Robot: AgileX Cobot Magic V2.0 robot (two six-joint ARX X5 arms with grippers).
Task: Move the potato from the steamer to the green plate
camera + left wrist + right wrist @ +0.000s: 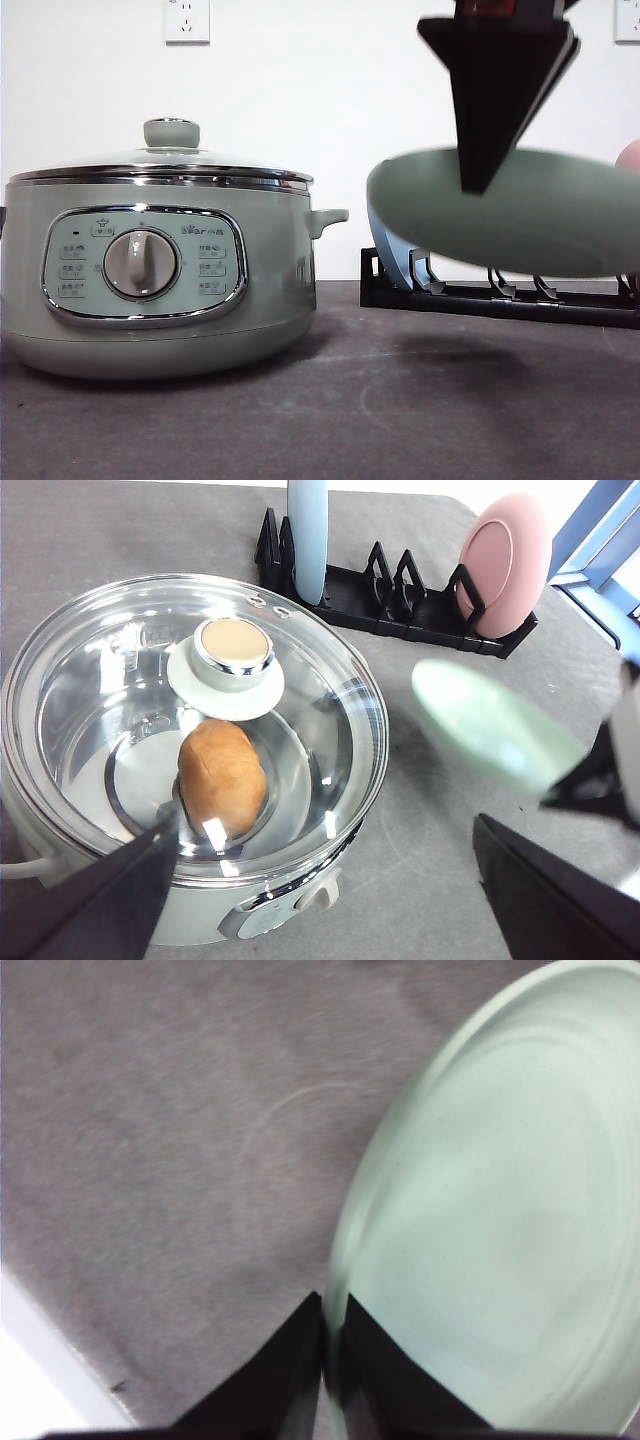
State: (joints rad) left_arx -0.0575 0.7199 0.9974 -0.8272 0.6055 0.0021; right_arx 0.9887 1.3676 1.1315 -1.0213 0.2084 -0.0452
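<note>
The steamer point(150, 290) stands at the table's left with its glass lid point(120, 670) closed. Through the lid I see the orange-brown potato point(222, 777) lying inside. My left gripper point(325, 830) hovers above the steamer, open, its fingers wide apart and holding nothing. My right gripper point(478, 185) is shut on the rim of the green plate point(560, 215), which hangs tilted in the air right of the steamer. In the right wrist view the fingers point(290, 1360) pinch the green plate's point(500, 1220) edge over the grey mat.
A black dish rack point(500, 295) stands at the back right. It holds an upright blue plate point(307, 535) and a pink plate point(505, 565). The grey mat point(400, 400) lies bare between the steamer and the rack.
</note>
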